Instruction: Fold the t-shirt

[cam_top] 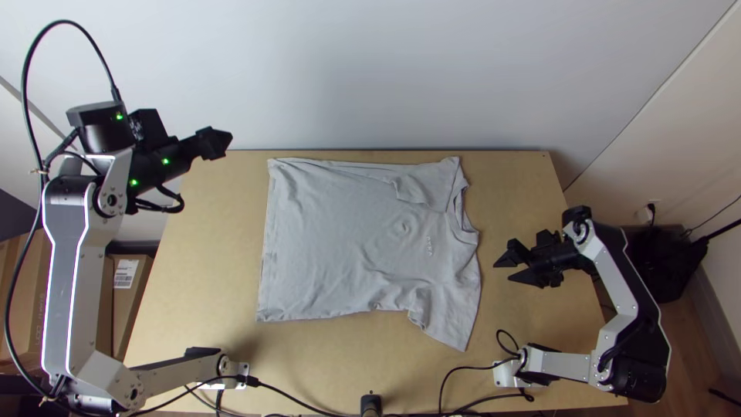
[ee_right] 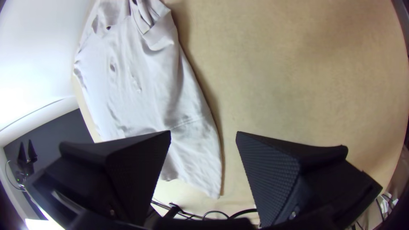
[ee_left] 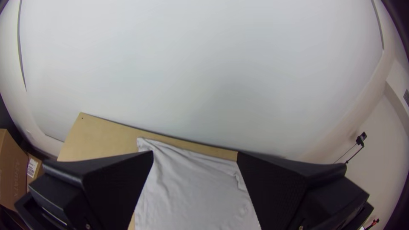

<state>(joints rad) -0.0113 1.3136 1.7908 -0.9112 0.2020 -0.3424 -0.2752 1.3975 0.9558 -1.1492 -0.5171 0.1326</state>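
T-shirt [cam_top: 340, 239], grey: laid spread on the worktop [cam_top: 208, 293], hem turned toward the left edge, collar toward the right; far sleeve apparently folded onto the body. Left hand [cam_top: 224, 144]: held near the far left corner, released, fingers parted. Right hand [cam_top: 503, 272]: likewise released, held between collar and right edge.

The top view looks steeply down from high over the near edge of the table [cam_top: 204, 286], the left wrist view faces the wall [ee_left: 213, 64] behind, the right wrist view looks down from nearer the tabletop, and all three share the t-shirt [cam_top: 332, 232].
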